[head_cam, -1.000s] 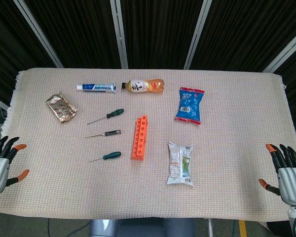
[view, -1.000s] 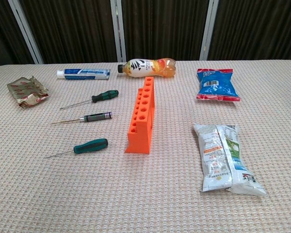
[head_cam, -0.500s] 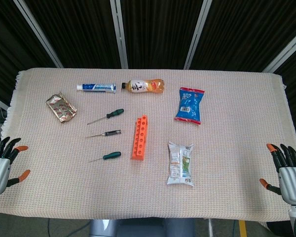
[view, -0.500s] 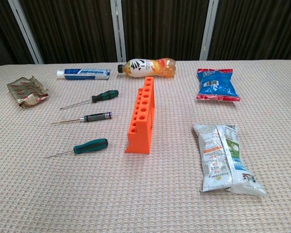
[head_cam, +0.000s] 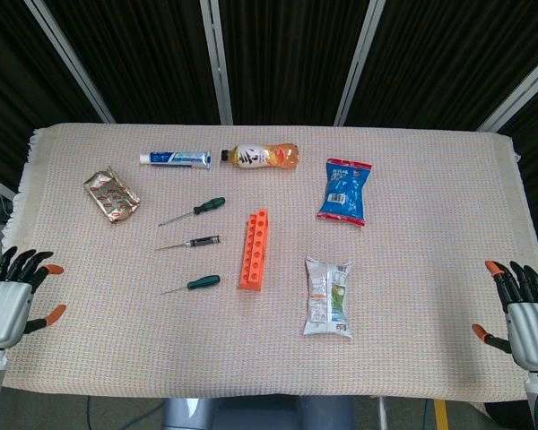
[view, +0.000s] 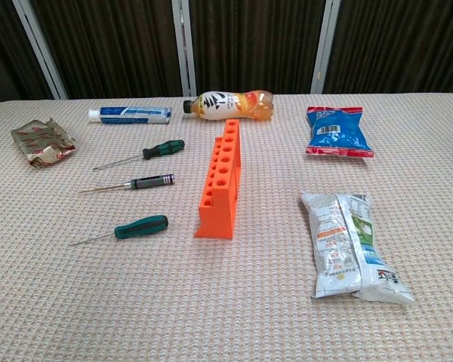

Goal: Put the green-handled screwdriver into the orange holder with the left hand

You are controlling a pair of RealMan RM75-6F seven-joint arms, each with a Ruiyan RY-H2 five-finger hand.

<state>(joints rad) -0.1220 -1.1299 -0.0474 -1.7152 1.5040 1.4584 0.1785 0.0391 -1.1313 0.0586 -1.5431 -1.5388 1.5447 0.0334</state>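
left hand fingers spread, holding nothing | right hand same | green screwdriver lying left of orange holder

I've got bare cloth along the whole near edge of the table, open running from my left hand at the near-left corner. Toward the middle, three screwdrivers lie in a column: nearest one, black-handled one, far one. The orange holder stands just beside them, blocking that side. A foil packet sits near the left edge.
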